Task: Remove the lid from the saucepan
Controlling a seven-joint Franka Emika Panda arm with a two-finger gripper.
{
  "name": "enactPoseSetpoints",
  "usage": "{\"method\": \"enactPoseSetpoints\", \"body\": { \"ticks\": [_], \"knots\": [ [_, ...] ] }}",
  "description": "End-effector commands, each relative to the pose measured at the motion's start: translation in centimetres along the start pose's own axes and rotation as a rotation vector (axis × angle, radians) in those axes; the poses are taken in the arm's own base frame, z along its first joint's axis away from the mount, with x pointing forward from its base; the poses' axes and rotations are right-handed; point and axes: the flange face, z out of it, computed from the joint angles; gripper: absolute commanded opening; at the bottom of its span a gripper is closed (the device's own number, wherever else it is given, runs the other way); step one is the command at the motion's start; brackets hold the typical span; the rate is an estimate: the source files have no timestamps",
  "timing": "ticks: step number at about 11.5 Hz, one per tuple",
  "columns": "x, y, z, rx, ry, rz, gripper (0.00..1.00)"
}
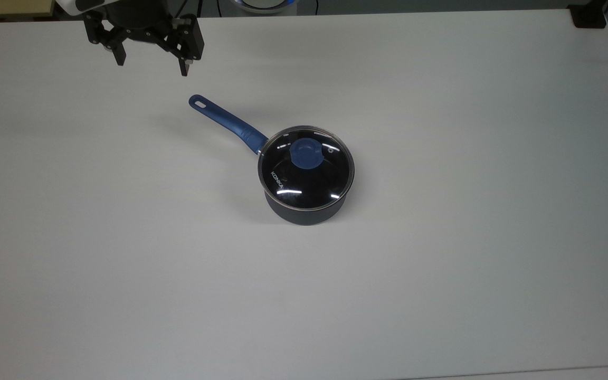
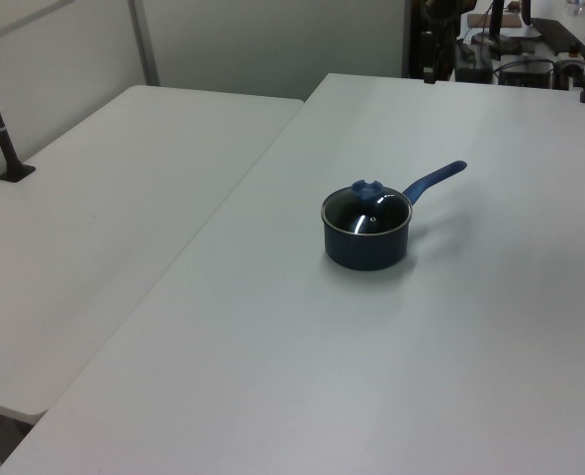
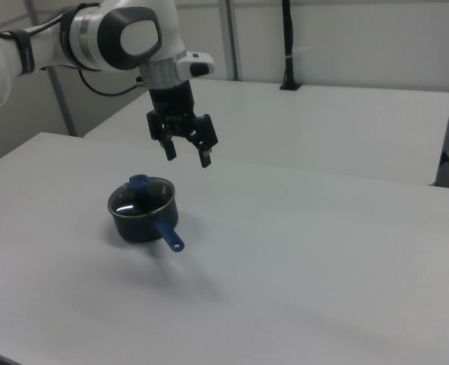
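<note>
Lid (image 1: 306,168) sits on the pan (image 1: 304,211), mid worktop (image 1: 441,237). Claw (image 1: 151,62) hangs spread and empty, well off past the pan's handle.

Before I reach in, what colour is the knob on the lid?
Blue, matching the handle; the knob on the lid shows best in the top view.

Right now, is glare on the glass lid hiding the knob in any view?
Top view: short white glints streak the lid, but the blue knob stays plain. Left view: one small glint near the rim, knob clear. Right view: the glass reflects pale light, knob still distinct.
</note>
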Motion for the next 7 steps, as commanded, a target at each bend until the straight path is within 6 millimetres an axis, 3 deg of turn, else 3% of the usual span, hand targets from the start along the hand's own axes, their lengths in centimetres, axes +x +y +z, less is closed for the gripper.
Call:
{"method": "enactPoseSetpoints", "body": {
  "ticks": [1,2,3,6,7],
  "knots": [
    [0.4,-1.3,0.0,0.037,0.023,-0.034,1.0],
    [0.4,-2.2,0.0,0.056,0.024,-0.043,1.0],
    [0.7,-4.4,0.3,0.062,0.017,-0.078,1.0],
    [2.1,-9.4,3.2,0.09,-0.026,-0.143,1.0],
    [2.5,-12.3,4.2,0.092,-0.032,-0.178,1.0]
  ]
}}
